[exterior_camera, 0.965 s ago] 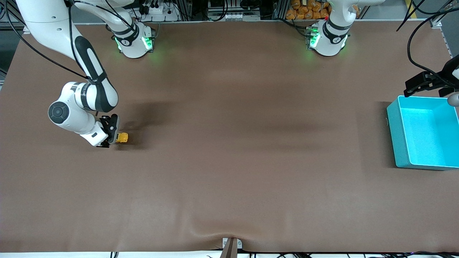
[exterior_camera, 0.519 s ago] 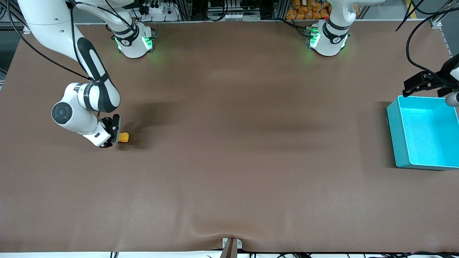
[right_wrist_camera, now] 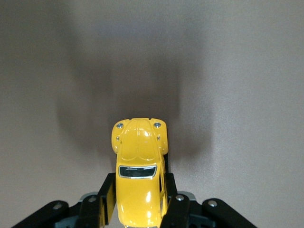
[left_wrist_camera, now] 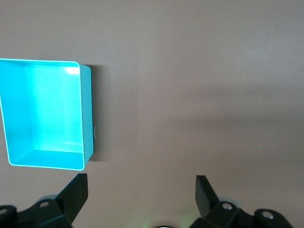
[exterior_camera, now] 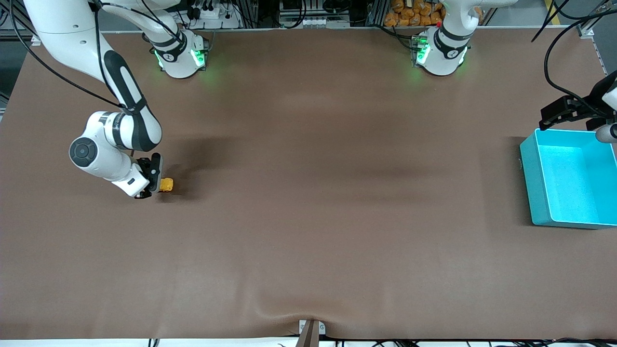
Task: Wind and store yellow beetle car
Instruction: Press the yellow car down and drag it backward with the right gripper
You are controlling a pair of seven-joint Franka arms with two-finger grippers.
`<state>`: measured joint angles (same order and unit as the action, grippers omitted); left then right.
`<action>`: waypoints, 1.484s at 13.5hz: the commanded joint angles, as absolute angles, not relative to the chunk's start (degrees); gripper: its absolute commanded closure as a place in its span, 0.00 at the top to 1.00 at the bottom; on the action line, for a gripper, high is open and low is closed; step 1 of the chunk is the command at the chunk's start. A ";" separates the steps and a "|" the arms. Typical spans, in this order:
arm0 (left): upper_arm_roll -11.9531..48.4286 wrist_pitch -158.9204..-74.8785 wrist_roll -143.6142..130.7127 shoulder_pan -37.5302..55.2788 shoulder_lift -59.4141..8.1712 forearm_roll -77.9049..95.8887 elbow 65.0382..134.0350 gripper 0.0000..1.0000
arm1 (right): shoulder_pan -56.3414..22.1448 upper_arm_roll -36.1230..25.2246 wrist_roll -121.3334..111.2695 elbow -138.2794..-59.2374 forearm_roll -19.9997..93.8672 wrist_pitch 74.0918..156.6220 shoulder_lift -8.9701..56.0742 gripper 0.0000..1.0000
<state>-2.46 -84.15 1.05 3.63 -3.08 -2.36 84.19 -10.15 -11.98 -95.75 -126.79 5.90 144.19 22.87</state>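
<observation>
On brown matte table (exterior_camera: 308, 217), right gripper (exterior_camera: 155, 185) pinches glossy, rounded yellow beetle car (exterior_camera: 166, 184) — left gripper (left_wrist_camera: 141, 197) (waiting) gapes.

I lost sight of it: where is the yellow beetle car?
The yellow beetle car is at the right arm's end of the table, clamped in the right gripper, well away from the teal bin.

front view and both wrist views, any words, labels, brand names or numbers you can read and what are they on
None can be read.
Small round marks on the two arm bases: too small to read.
The yellow beetle car, clamped in the shut right pincer: no lettering on it.
The teal bin, under the open left pincer: no label shows.
</observation>
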 commanded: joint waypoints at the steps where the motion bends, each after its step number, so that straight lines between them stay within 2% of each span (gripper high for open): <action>1: -2.20 -83.85 2.02 3.43 -1.93 -2.46 84.81 1.00 | -8.97 -11.78 -98.43 -126.39 7.12 145.46 24.70 0.15; 20: -2.20 -83.76 2.02 3.25 -1.85 -1.58 85.52 1.00 | -0.01 -11.78 -105.91 -122.96 7.12 144.67 27.86 0.16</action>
